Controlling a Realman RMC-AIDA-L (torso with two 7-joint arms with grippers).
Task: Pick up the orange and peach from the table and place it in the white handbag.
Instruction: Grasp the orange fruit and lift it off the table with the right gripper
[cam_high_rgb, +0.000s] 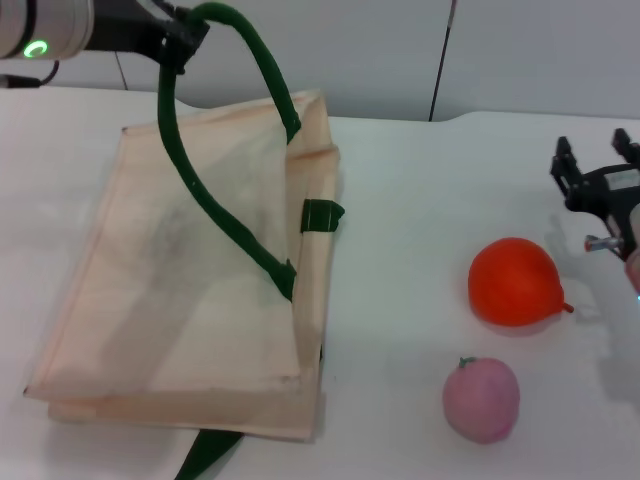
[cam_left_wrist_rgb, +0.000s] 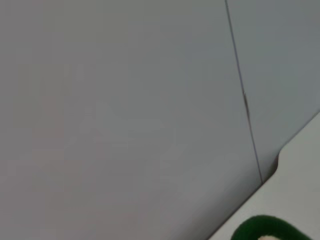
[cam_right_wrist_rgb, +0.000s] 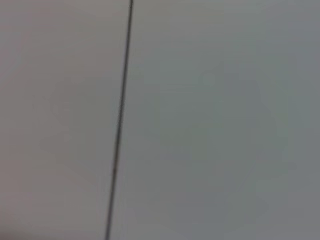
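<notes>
The white handbag (cam_high_rgb: 190, 290) lies flat on the table's left side in the head view. My left gripper (cam_high_rgb: 178, 40), at the top left, is shut on one dark green handle (cam_high_rgb: 225, 130) and holds that loop up above the bag. A piece of the handle (cam_left_wrist_rgb: 265, 227) shows in the left wrist view. The orange (cam_high_rgb: 512, 282) sits on the table at the right, with the pink peach (cam_high_rgb: 481, 400) just in front of it. My right gripper (cam_high_rgb: 593, 155) is open and empty, behind and to the right of the orange, apart from it.
The white table (cam_high_rgb: 420, 200) ends at a grey wall (cam_high_rgb: 400, 50) behind. The bag's second green handle (cam_high_rgb: 205, 455) hangs out at the front edge. The right wrist view shows only the wall.
</notes>
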